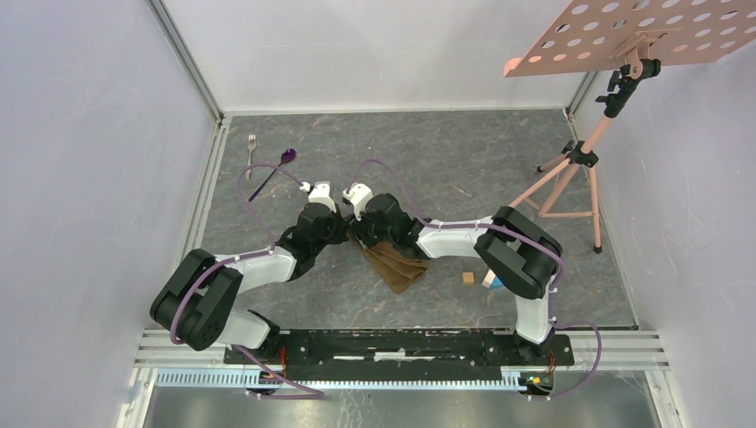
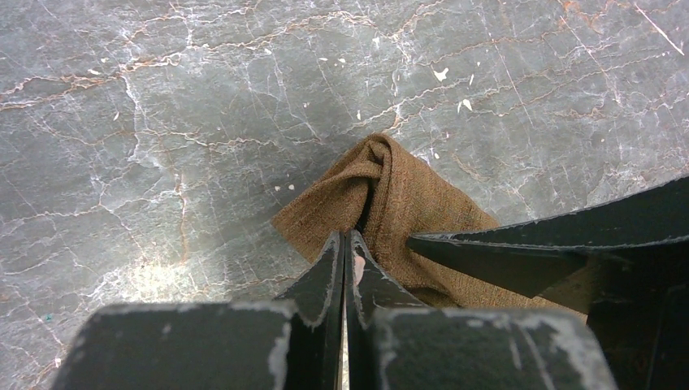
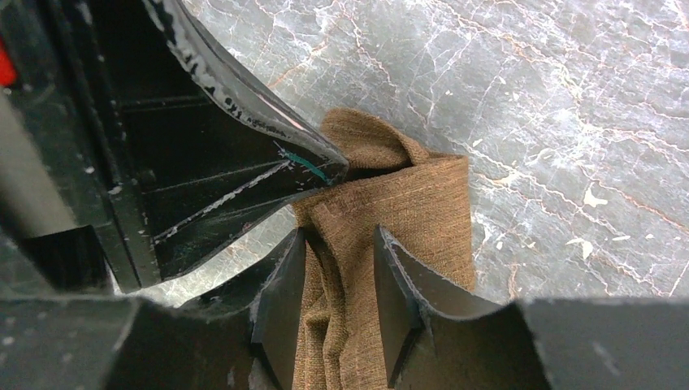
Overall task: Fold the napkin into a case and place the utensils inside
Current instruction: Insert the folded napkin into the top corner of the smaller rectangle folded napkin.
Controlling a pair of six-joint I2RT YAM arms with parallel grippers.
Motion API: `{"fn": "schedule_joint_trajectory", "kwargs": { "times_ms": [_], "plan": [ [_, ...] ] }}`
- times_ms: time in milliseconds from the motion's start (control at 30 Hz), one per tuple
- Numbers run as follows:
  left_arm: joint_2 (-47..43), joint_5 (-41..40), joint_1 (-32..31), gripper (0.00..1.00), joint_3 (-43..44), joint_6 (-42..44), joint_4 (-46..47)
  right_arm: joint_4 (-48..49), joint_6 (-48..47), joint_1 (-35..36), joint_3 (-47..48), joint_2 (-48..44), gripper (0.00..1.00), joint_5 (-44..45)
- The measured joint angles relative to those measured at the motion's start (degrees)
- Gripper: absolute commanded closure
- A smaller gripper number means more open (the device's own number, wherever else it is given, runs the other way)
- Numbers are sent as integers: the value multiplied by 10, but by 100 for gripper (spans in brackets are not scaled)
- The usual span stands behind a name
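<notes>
On the surface [image 1: 499,160], the left end effector [image 2: 345,237] pinches the napkin [image 2: 406,203] tip while the right end effector [image 3: 340,236] is part open around the cloth beside it, probably to tension a fold.

Pink tripod stand [image 1: 581,158], wooden block [image 1: 468,278]

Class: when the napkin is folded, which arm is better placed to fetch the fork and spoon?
Probably the left: fork and spoon lie far left, nearer the left gripper; the right gripper would cross over.
</notes>
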Motion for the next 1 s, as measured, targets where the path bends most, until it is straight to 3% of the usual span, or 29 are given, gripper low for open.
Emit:
{"fn": "schedule_joint_trajectory", "kwargs": {
  "times_ms": [267, 333, 467, 500, 1000],
  "plan": [
    [0, 1, 1, 98, 0, 0, 0, -1, 0, 3, 3, 7, 60, -4],
    [0, 2, 2, 98, 0, 0, 0, -1, 0, 3, 3, 7, 68, -3],
    [0, 4, 3, 98, 0, 0, 0, -1, 0, 3, 4, 7, 98, 3],
    [0, 4, 3, 98, 0, 0, 0, -1, 1, 3, 4, 7, 100, 6],
    [-26, 23, 3, 98, -10, -1, 4, -43, 81, 3, 36, 19, 100, 42]
  ]
}}
